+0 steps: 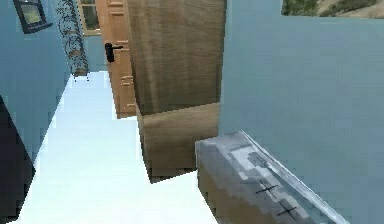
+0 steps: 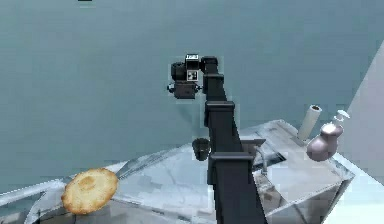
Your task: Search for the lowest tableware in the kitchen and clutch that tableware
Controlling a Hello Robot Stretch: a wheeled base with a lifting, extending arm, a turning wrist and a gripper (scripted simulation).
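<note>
My arm (image 2: 232,165) rises as a dark bar over a pale glossy countertop (image 2: 160,180). The gripper (image 2: 180,84) is at its far end, high above the counter, with only bare blue-grey wall behind it, so it holds nothing. A small dark cup-shaped thing (image 2: 201,148) stands on the counter just left of the arm, well below the gripper. At the counter's right end stand a pinkish-grey soap bottle and a small white cylinder (image 2: 313,121). A round golden loaf (image 2: 90,190) lies at the left.
In the forward view a pale floor (image 1: 85,150) runs between blue walls toward a wooden door (image 1: 121,60). A tall brown wooden cabinet (image 1: 178,80) stands ahead. A counter end with a glossy top (image 1: 255,175) sits at the lower right.
</note>
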